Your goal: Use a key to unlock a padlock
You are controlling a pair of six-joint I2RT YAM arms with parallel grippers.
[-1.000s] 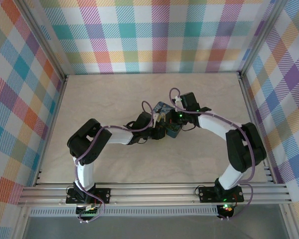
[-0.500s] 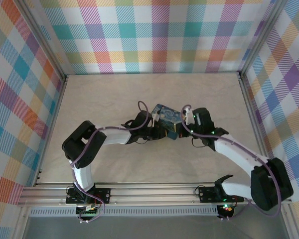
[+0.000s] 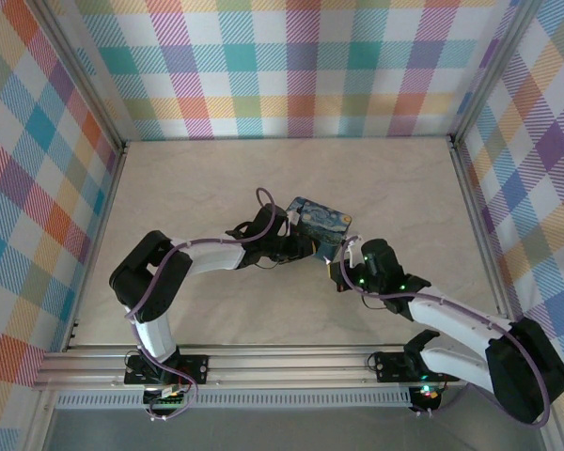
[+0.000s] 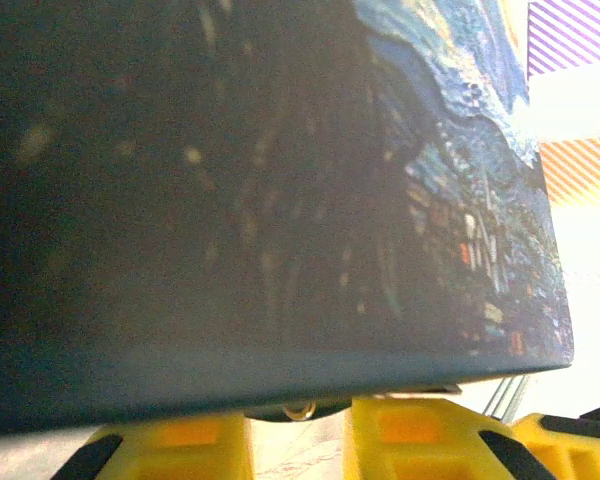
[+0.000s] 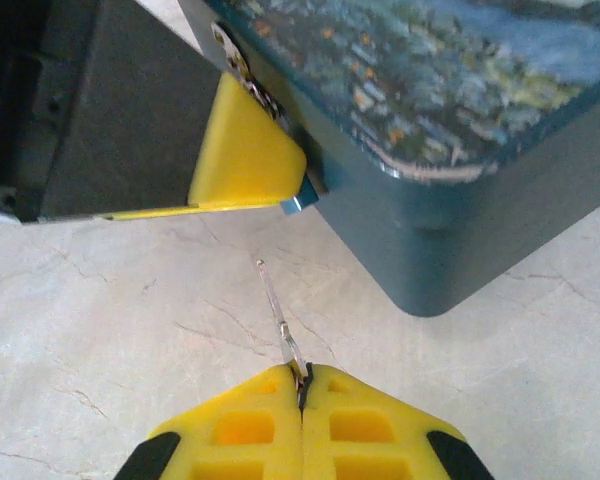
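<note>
Padlock (image 5: 293, 205): only a small blue corner shows in the right wrist view. It is tucked against the side wall of the dark-blue painted tin (image 5: 430, 130), behind a yellow finger pad, with a strip of silver metal running up the tin's edge just above it. Rest of the body is hidden. It sits near the middle of the counter (image 5: 100, 300), a touch toward the right edge, at the tin's near-left side.

Left claw (image 4: 298, 435): fingers set narrow. A small dark rounded piece with a metal ring fills the gap between them, right under the tin's lower edge. Reads as clamped on the padlock. The tin's painted face looms close over this claw.

Key (image 5: 278, 320): thin, silver, blade pointing up at the padlock. Its tip is near the blue corner but apart from it, over bare counter.

Right claw (image 5: 302, 385): yellow pads pressed together, pinching the key by its base. It sits just on the near side of the tin.

Both arms reach in from the near edge and meet at the tin. Plaid walls (image 3: 301, 66) stand on three sides.
</note>
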